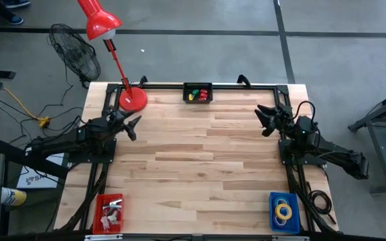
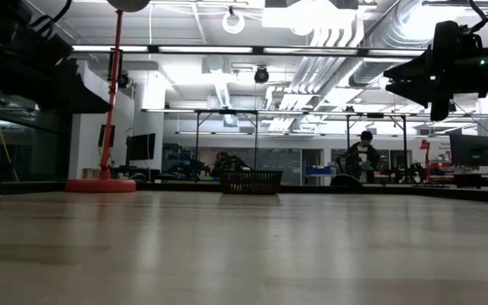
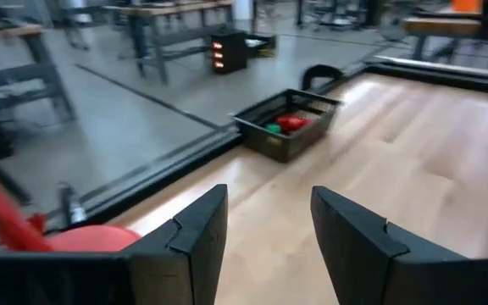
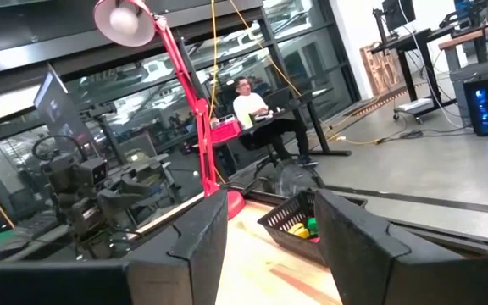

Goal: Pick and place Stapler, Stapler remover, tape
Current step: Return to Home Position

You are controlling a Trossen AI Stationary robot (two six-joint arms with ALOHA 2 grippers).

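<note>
Hanging the left claw (image 1: 134, 127) above the left side of the bench (image 1: 200, 167), released, fingers partly open and gripping nothing. Hanging the right claw (image 1: 264, 120) opposite, above the right side, likewise released and empty. Pointing both claws inward toward each other, well apart, with wood between them.

Finding the staplers (image 1: 203, 92) beyond the claws and about midway between them: red, yellow and green, lying together inside a black basket (image 1: 185, 94) sitting at the far edge. Catching that basket ahead of the parted fingers in both wrist views, red and green showing over its mesh wall from the left, yellow and green from the right.

Finding the removers (image 1: 114, 214) well behind the left claw, piled in a red basket (image 1: 98, 215) at the near left corner. Finding the tape (image 1: 285, 211) well behind the right claw, in a blue basket (image 1: 273, 221) at the near right corner: a yellow roll showing plainest, the rest being too small to tell apart.

Standing a red lamp (image 1: 133, 99) just beyond the left claw, base on the far left corner, neck leaning outward over the floor. Leaving a fan (image 1: 72, 43) on the floor farther out past the lamp. Showing a person (image 4: 252, 106) seated at a desk in the room beyond the left arm, seen past the right claw's fingers.
</note>
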